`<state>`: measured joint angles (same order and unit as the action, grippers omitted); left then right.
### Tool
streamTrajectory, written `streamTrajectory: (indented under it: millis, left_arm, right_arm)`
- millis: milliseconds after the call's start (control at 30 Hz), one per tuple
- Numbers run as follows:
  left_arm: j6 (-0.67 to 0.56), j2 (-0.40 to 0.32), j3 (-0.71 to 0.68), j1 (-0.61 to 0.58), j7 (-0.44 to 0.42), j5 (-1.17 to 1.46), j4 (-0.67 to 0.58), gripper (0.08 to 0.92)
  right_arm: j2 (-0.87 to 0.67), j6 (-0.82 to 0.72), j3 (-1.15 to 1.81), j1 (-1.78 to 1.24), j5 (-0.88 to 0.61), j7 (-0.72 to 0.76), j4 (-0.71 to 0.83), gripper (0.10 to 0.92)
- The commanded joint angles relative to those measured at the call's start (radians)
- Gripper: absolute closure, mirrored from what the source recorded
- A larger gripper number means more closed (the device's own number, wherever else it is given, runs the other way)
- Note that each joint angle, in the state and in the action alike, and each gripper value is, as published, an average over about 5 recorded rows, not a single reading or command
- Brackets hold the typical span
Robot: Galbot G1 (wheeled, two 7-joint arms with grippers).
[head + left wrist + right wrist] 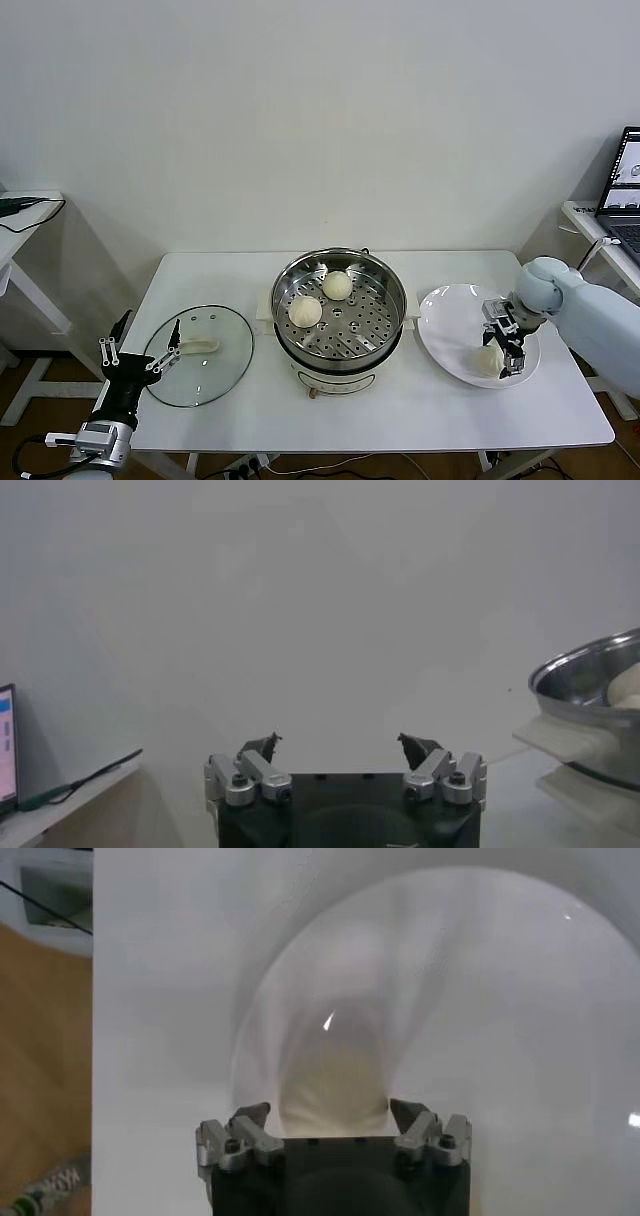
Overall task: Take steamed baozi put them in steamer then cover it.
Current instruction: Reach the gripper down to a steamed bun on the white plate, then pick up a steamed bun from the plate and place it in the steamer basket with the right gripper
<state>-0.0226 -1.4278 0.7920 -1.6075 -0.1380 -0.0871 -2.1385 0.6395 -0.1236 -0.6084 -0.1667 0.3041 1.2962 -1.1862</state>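
1. Inside the shiny round stainless-steel steamer (339,303), two cream-white pleated baozi (305,311) already sit on its perforated tray.
2. Over the flat white plate (447,330), the right gripper (503,347) straddles another bun (333,1090), fingers apart, not yet clamped.
3. Beside the round clear glass cover (199,355) lying on the white table (420,410), the left gripper (140,356) waits, fingers spread; covering remains.

I can make out no readable text, label, brand, number or sign anywhere from my station. The open dark laptop (627,190) on the side desk at the right edge of the head view shows a lit screen, but whatever is on it is too small for me to read. A strip lying on the floor (45,1184) in the right wrist view seems to carry dark marks; I cannot tell what they say
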Motion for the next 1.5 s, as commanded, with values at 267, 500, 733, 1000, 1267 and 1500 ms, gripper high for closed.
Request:
streamTrajectory:
  millis: [267,500,733,1000,1267,1500]
  left_arm:
    - [-0.001,-0.002,-0.002,-0.004,0.001,0.000,-0.010,0.177]
    - [-0.001,-0.002,-0.001,-0.008,0.001,0.000,-0.017,0.177]
    - [0.002,0.000,-0.005,-0.011,0.002,-0.001,-0.027,0.177]
    - [0.007,0.005,-0.005,-0.012,0.004,-0.002,-0.037,0.177]
    - [0.008,0.009,0.005,-0.016,0.004,-0.001,-0.040,0.177]
    - [0.007,0.010,0.016,-0.018,0.001,0.003,-0.040,0.177]
  right_arm:
    - [0.002,0.003,0.023,-0.017,0.024,-0.003,0.004,0.385]
    - [-0.025,0.000,0.018,0.025,-0.027,0.002,-0.020,0.400]
    - [-0.095,0.001,-0.126,0.307,-0.193,0.018,-0.082,0.401]
    - [-0.098,0.115,-0.383,0.716,-0.286,0.041,-0.224,0.400]
    - [0.007,0.282,-0.515,0.949,-0.286,0.035,-0.353,0.397]
    - [0.144,0.430,-0.608,0.981,-0.259,-0.040,-0.424,0.383]
